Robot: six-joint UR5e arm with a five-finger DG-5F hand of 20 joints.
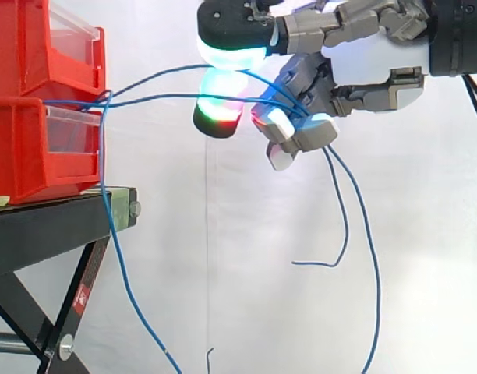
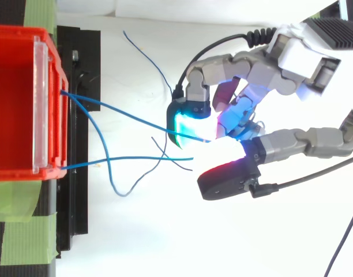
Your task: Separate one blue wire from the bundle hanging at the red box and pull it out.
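**Position.** My hand (image 1: pixel 371 89) hangs in the air to the right of the red bins (image 1: pixel 20 148). It is level with the upper bin and well clear of the black stand (image 1: pixel 51 226) that carries them. A white curtain (image 1: pixel 223 273) closes the scene behind.

**Grip.** My fingers are curled, and the lower fingers (image 1: pixel 297 136) close round the blue wires (image 1: pixel 160 97). As far as the side view lets me judge, two strands run into that grip. A long finger reaches left above them, its pad (image 1: pixel 231 51) glowing cyan. The pad (image 1: pixel 219 109) below it shows red and green and sits just beside the strands; I cannot tell whether it touches them.

**Wires.** Both strands leave the front of the bins where the upper bin meets the lower one, then cross the gap to my hand. One runs nearly level and taut, the other arches above it. Right of the grip, two loose tails (image 1: pixel 371 265) drop down — one ends in a short hook to the left, the other runs off the bottom edge. A further blue strand (image 1: pixel 106 195) hangs from the same spot on the bins, down past the stand's edge, and is not held.

**From above.** The wires (image 2: pixel 124 112) leave the bin's right-hand rim (image 2: pixel 49 46) at a far point and a near point. The far one runs straight to the cyan pad (image 2: pixel 191 124). Green tape (image 2: pixel 21 231) lies on the stand beside the bin.
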